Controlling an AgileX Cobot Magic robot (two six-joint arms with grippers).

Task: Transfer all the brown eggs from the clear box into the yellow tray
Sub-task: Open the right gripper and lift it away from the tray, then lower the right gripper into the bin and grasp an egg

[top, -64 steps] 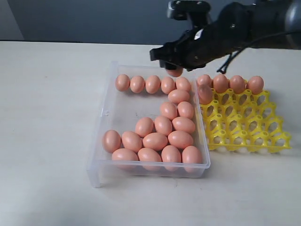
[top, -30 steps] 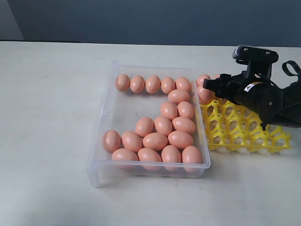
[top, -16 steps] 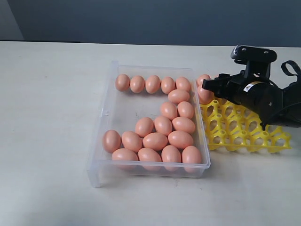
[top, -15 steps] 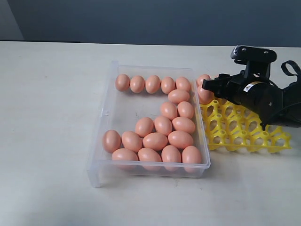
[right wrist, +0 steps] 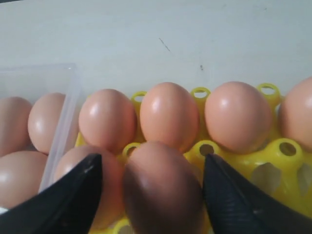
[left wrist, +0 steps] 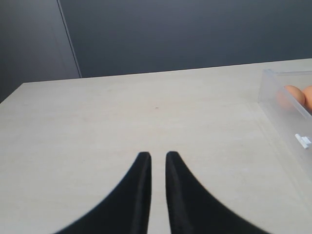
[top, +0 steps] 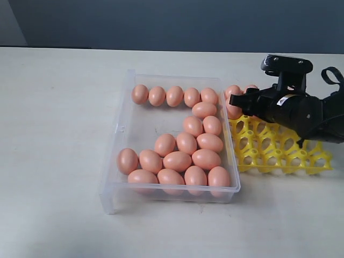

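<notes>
Drop-off of egg (right wrist: 163, 187) into tray (right wrist: 248, 158) cup, second row, near box (right wrist: 61, 131). Jaws of right gripper (right wrist: 153, 161) parted, clear of shell, gripping nothing. Lift straight up, no sideways swing into neighbouring eggs (right wrist: 168, 114). Plenty more eggs (top: 177, 160) waiting in box.

A pale, cream-coloured table (top: 59, 134) with a matte top carries everything. Two things lie directly on it. The clear box (top: 114, 141) sits flat near the middle, its long sides running away from the exterior camera. The yellow tray (top: 271, 153) lies just beside the box's right wall; whether the two touch is hard to tell. In the left wrist view the bare tabletop shows a tiny dark speck (left wrist: 156, 107), perhaps a mark in the surface.
</notes>
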